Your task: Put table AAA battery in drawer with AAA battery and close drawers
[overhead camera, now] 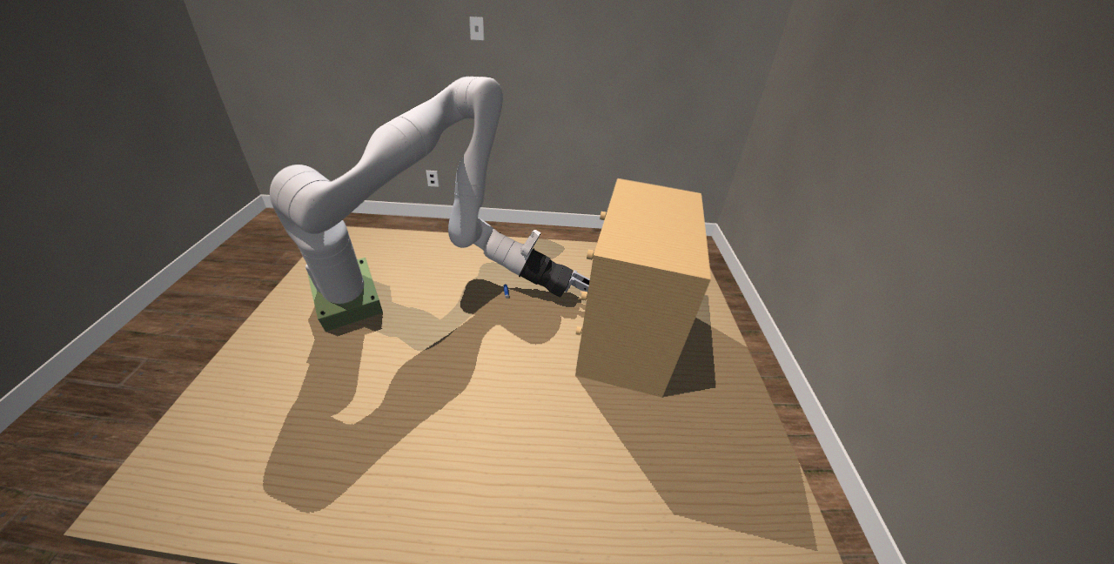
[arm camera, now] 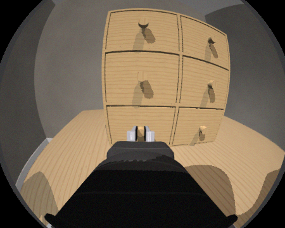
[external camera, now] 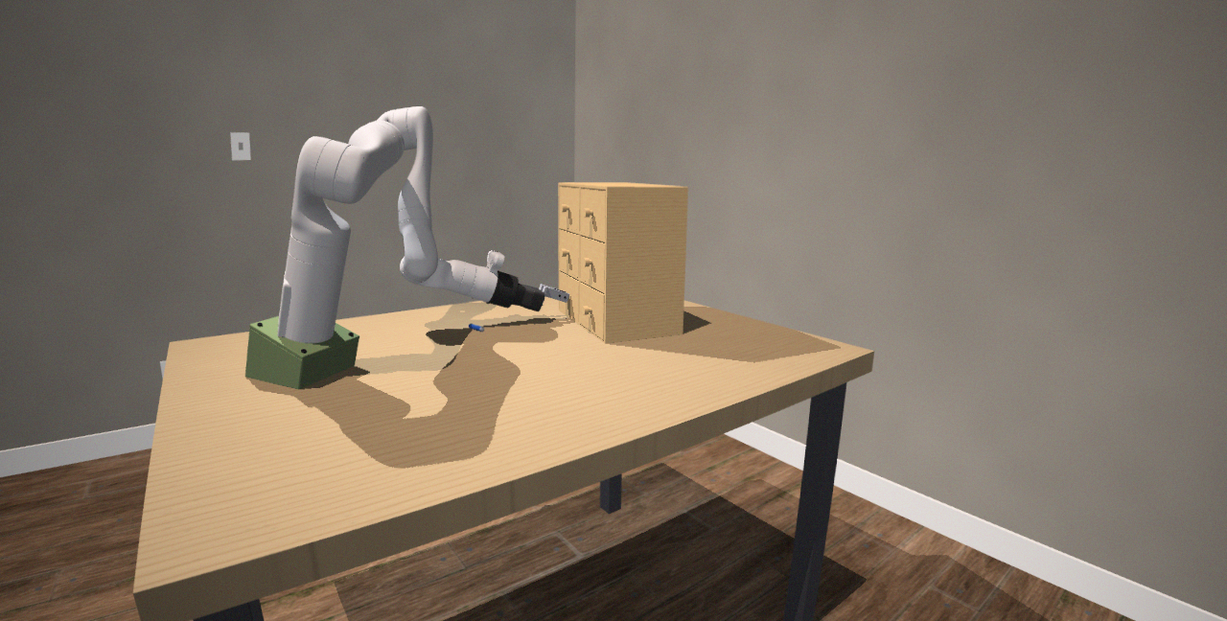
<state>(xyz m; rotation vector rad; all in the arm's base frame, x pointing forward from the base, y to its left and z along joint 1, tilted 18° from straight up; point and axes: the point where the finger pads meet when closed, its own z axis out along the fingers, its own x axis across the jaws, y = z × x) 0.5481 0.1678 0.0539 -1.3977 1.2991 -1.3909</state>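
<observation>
The AAA battery (overhead camera: 506, 291) (external camera: 475, 327), small and blue, lies on the table behind my gripper, on the robot's side of the chest. The small wooden chest (overhead camera: 650, 225) (external camera: 643, 257) (arm camera: 161, 63) stands upright with six drawers in two columns; all look pushed in, and what they hold is hidden. My gripper (overhead camera: 586, 285) (external camera: 566, 295) (arm camera: 140, 130) is at the bottom-left drawer as the wrist view shows it. Its fingers are shut on that drawer's round knob (arm camera: 141, 128), one finger on each side.
The bottom-right knob (arm camera: 202, 128) sticks out beside my gripper. The middle-left knob (arm camera: 142, 76) is above it. The robot's green base (overhead camera: 348, 315) (external camera: 302, 359) stands at the other side of the table (overhead camera: 467, 482) (external camera: 515, 480).
</observation>
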